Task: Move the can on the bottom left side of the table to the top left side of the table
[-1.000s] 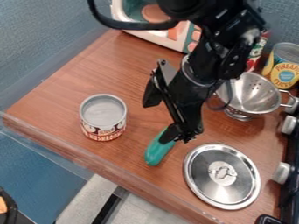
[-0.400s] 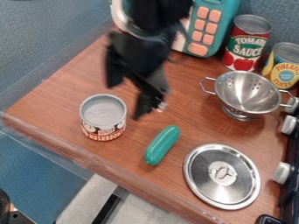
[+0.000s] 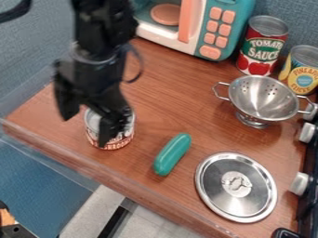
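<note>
Over the can (image 3: 125, 135), as I view it, my hand (image 3: 88, 131) is released, its two fingers spread: one hangs left of the can, the other crosses in front of it. I can't tell how low they reach, and that is my main worry; if I misjudge depth, a tip could land on the can's rim or shove its side instead of straddling it. The can stands upright at the near left of the bench (image 3: 174, 93), and it looks wide for this grip, so an off-centre close might squirt it sideways or tilt it. Since the bench's edge runs just nearer than the can, a shove that way could send it off. To the can's right, a little apart, lies a green toy vegetable (image 3: 172, 154) that a wide swing might roll. Beyond the can is where it should go, with the wall (image 3: 37, 60) to one side and the toy microwave (image 3: 211, 28) on the other; carrying too far, I could knock either. A shallow hold might also slip midway.
</note>
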Available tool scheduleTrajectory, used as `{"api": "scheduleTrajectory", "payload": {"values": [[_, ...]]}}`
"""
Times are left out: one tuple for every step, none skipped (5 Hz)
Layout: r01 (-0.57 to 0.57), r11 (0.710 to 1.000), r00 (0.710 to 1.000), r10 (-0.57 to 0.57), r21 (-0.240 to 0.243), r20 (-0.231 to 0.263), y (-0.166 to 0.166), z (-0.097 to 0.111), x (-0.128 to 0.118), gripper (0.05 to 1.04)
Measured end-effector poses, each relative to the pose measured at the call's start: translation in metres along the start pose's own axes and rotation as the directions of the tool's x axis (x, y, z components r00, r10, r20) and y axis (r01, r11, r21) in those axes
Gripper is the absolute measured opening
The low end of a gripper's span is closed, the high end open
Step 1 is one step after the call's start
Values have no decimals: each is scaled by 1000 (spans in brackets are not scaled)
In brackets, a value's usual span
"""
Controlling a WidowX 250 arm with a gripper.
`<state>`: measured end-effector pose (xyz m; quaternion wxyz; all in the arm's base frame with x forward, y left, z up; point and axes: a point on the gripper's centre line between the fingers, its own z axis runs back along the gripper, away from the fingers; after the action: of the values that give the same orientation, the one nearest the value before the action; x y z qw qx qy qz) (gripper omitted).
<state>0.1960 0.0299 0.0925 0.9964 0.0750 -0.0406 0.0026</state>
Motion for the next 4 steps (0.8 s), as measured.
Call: {"api": "scheduleTrajectory", "payload": {"values": [[-70, 997, 997, 71, 15, -21, 11, -22, -5, 1001], [-78, 997, 996, 78, 9, -40, 12, -35, -5, 1001], [-93, 996, 995, 92, -17, -45, 7, -42, 0, 1001], [-100, 994, 993, 96, -55, -66, 0, -50, 12, 1001]]}}
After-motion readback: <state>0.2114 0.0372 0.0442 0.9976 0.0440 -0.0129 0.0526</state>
